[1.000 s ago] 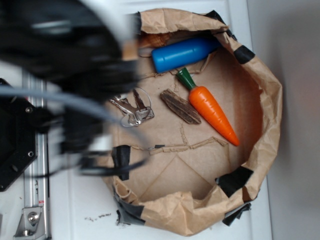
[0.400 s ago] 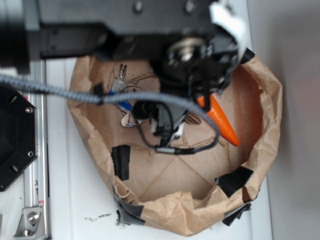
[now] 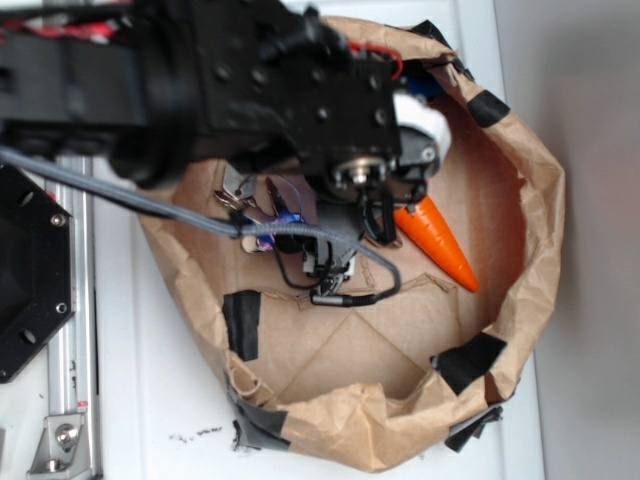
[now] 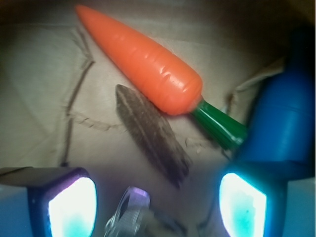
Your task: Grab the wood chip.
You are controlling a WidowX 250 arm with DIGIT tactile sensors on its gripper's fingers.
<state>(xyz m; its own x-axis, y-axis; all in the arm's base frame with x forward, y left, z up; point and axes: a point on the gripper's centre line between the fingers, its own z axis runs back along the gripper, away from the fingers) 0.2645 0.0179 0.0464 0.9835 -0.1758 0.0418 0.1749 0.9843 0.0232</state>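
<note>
The wood chip point(image 4: 150, 133), a dark brown streaky sliver, lies flat on the brown paper floor in the wrist view. It sits just below the orange carrot point(image 4: 143, 61) with its green top. My gripper point(image 4: 158, 197) is open, one glowing finger point(image 4: 74, 205) on each side. The chip's near end lies just ahead of the gap between them, untouched. In the exterior view the arm point(image 3: 300, 90) hides the chip, and most of the carrot's orange body shows.
A blue bottle point(image 4: 284, 113) stands close to the right finger. Metal keys point(image 4: 131, 215) lie between the fingers, also in the exterior view point(image 3: 250, 205). The crumpled paper bag wall point(image 3: 540, 200) rings everything. A black base point(image 3: 30, 260) is at the left.
The arm swung in from the left over the paper bag and now covers the chip and the blue bottle. The objects have not moved.
</note>
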